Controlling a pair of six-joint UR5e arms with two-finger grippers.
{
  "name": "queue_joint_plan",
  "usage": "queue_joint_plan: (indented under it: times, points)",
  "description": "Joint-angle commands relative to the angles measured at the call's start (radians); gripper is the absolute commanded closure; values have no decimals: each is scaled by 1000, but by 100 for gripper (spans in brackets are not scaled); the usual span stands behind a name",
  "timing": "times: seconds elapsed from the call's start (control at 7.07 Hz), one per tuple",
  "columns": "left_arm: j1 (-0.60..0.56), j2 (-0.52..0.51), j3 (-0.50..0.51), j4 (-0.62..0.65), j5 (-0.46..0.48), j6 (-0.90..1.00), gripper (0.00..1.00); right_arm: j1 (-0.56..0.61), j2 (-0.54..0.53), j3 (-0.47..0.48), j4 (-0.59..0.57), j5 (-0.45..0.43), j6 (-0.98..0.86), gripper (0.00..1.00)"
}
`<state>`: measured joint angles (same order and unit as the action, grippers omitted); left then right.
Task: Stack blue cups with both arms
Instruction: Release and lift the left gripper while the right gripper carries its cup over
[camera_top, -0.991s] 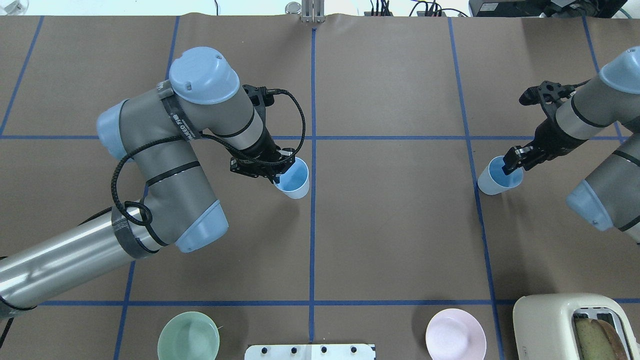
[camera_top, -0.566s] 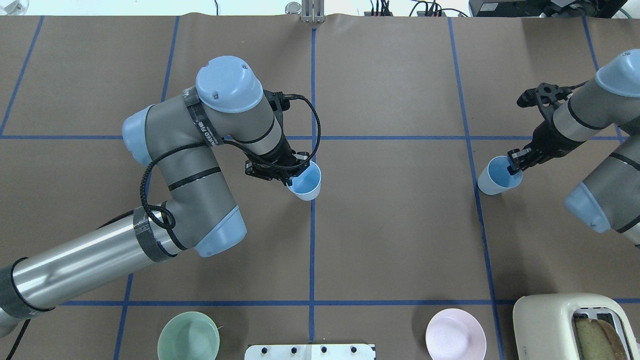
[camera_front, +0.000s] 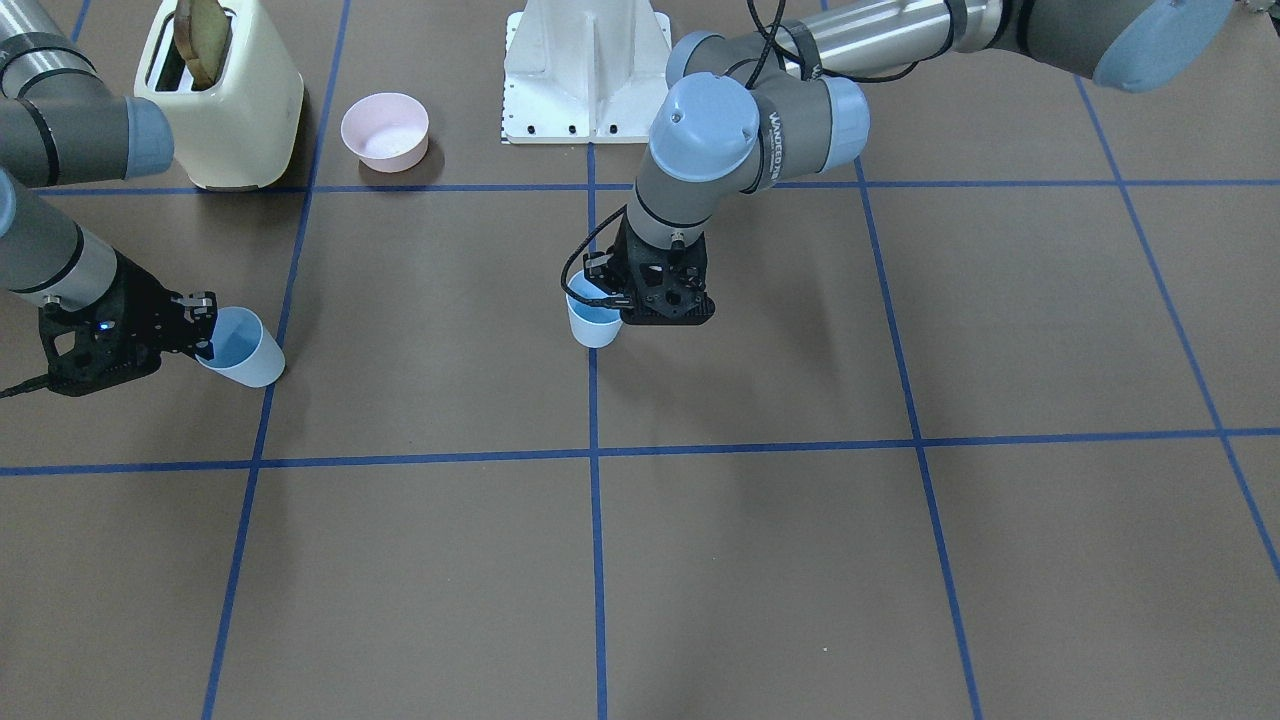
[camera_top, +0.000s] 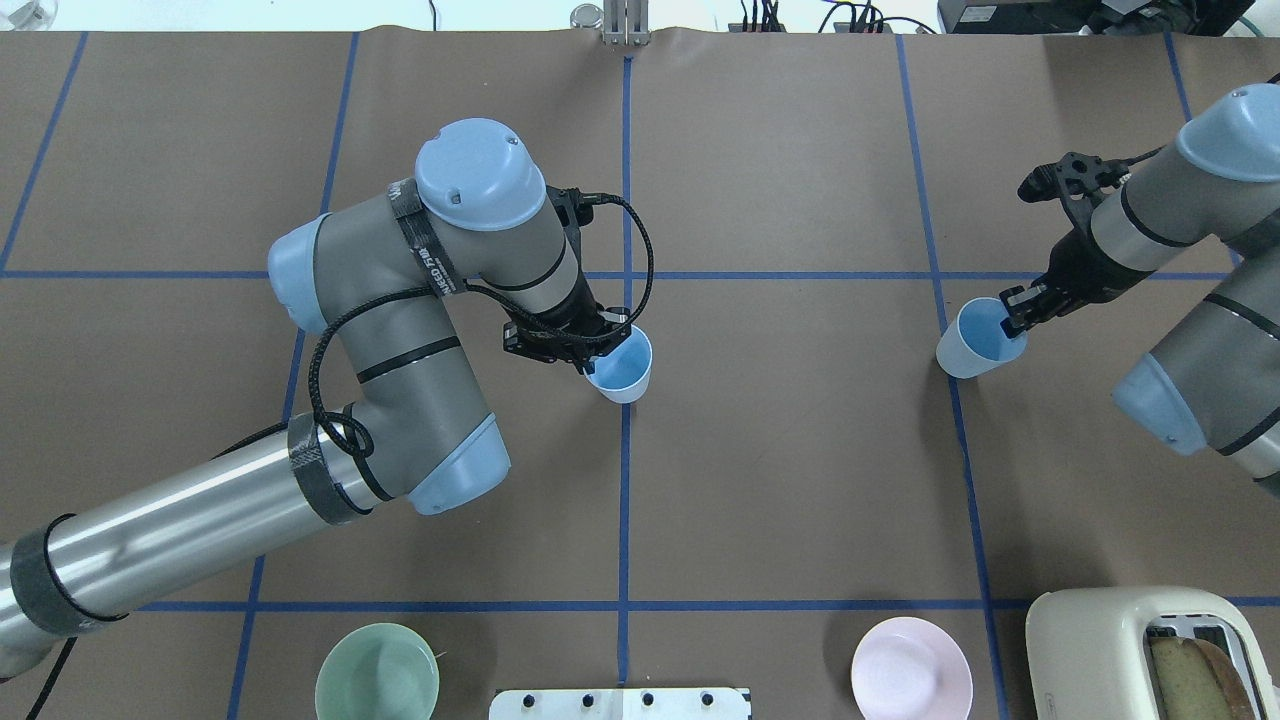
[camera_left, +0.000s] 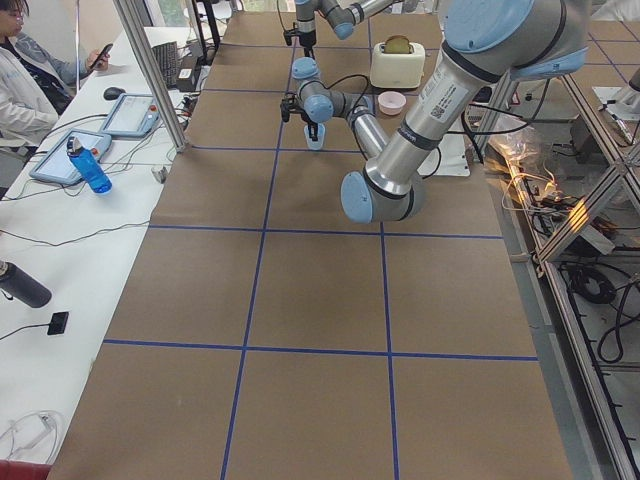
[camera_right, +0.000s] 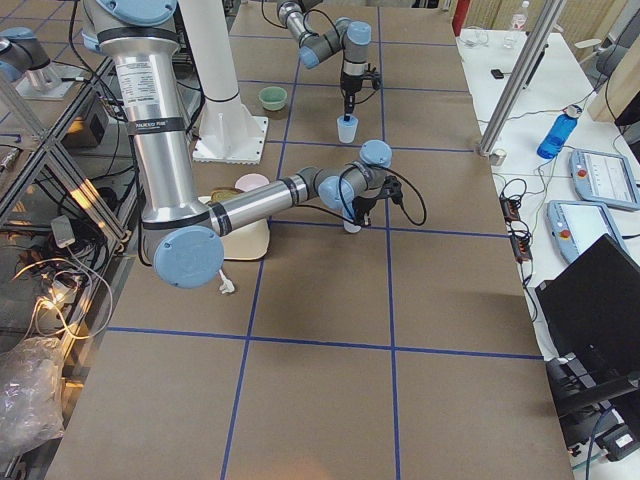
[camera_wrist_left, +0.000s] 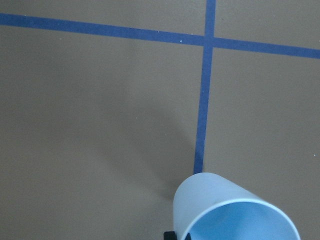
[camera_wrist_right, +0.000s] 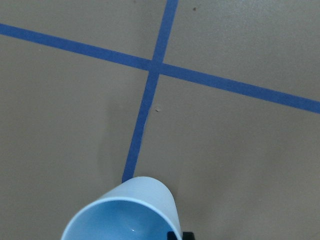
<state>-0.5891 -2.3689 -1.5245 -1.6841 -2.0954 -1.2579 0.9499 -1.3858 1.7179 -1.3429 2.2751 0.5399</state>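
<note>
Two light-blue cups are each held by one gripper. My left gripper is shut on the rim of one blue cup, over the centre blue tape line; it also shows in the front view and the left wrist view. My right gripper is shut on the rim of the other blue cup, which is tilted and sits at the right tape line; it shows in the front view and the right wrist view. The cups are far apart.
A green bowl and a pink bowl stand at the near edge on either side of the white pedestal. A cream toaster with bread is at the near right corner. Blue tape lines grid the brown table.
My left arm has carried its cup to the right, onto the centre tape line. My right gripper has shifted its cup a little to the left and farther from the robot.
</note>
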Motion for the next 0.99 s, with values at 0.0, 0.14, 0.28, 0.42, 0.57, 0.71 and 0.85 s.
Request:
queue_joint_plan:
  times: [0.0, 0.14, 0.28, 0.42, 0.57, 0.71, 0.85]
  points:
    - [11, -18, 26, -2, 23, 2, 100, 12, 60, 0, -13, 7, 6, 100]
    - [11, -19, 29, -5, 23, 6, 100, 27, 89, 2, -27, 12, 20, 100]
    - [11, -19, 38, -6, 23, 6, 100, 36, 128, 12, -75, 12, 21, 100]
    - [11, -19, 49, -25, 23, 8, 100, 41, 164, 28, -131, 14, 20, 100]
    - [11, -19, 65, -48, 23, 6, 100, 43, 195, 35, -163, 14, 25, 100]
    - [11, -19, 70, -58, 21, 6, 88, 43, 227, 35, -186, 18, 46, 100]
    - [11, -19, 70, -58, 21, 8, 70, 40, 258, 34, -191, 21, 84, 100]
